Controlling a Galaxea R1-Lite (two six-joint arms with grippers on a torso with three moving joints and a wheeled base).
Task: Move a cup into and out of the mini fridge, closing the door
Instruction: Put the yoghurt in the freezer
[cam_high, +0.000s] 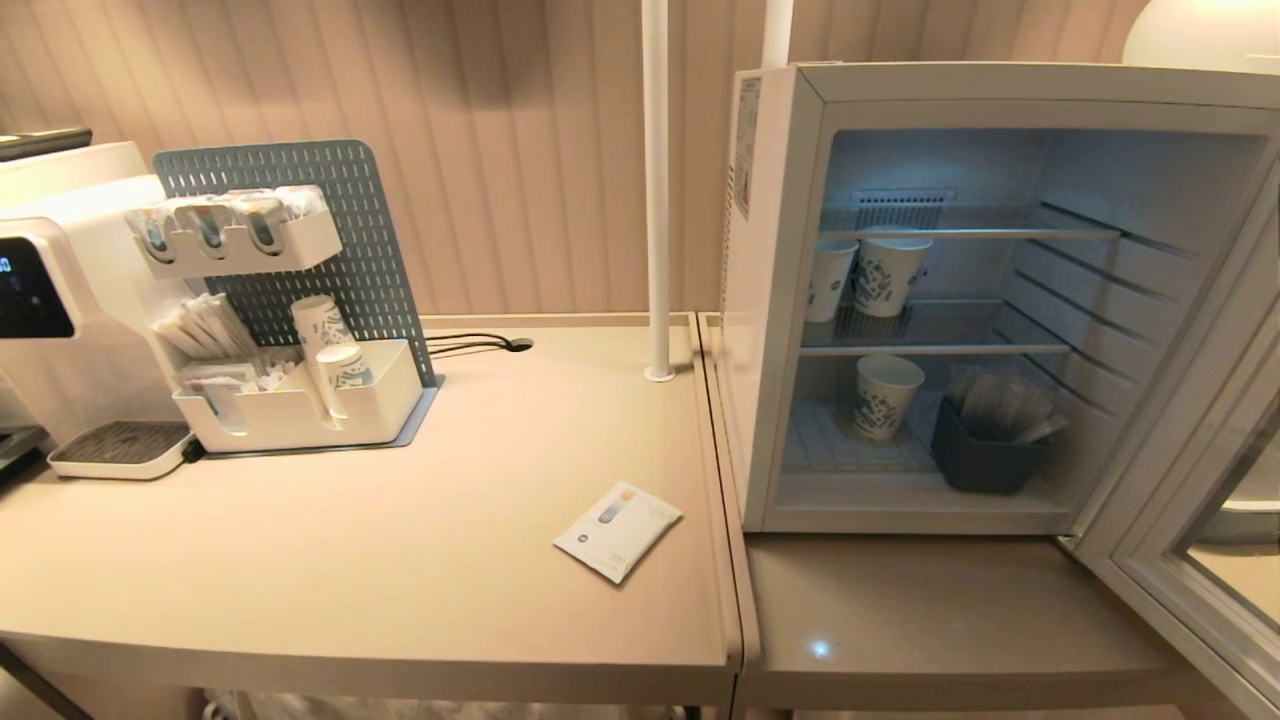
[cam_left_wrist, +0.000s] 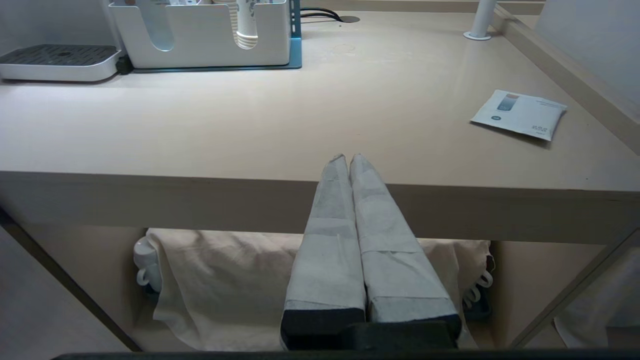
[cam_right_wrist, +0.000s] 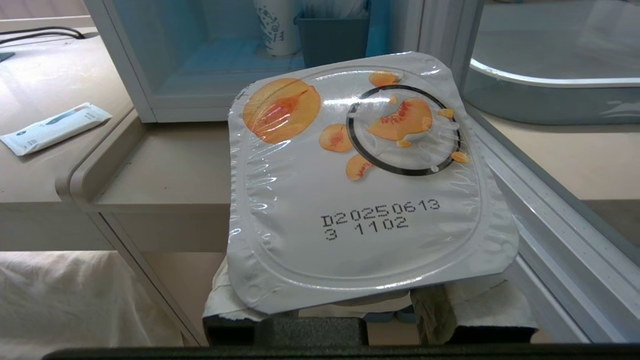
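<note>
The cup (cam_right_wrist: 360, 200), a small white tub with a peel lid printed with orange peach pictures, fills the right wrist view. My right gripper (cam_right_wrist: 350, 307) is shut on it, its padded fingers (cam_right_wrist: 480, 305) showing on either side below the lid. It is held in front of the mini fridge (cam_high: 780, 300), which stands open on the lower counter. The door (cam_high: 1170, 520) is swung out wide to the right. My left gripper (cam_left_wrist: 348, 157) is shut and empty, just before the table's front edge. Neither arm shows in the head view.
Paper cups (cam_high: 886, 272) and a dark bin (cam_high: 985, 455) sit on the fridge shelves. A flat white sachet (cam_high: 618, 530) lies near the table's right edge. A white organiser (cam_high: 300, 400) and drinks machine (cam_high: 50, 290) stand at the back left, a white pole (cam_high: 657, 190) beside the fridge.
</note>
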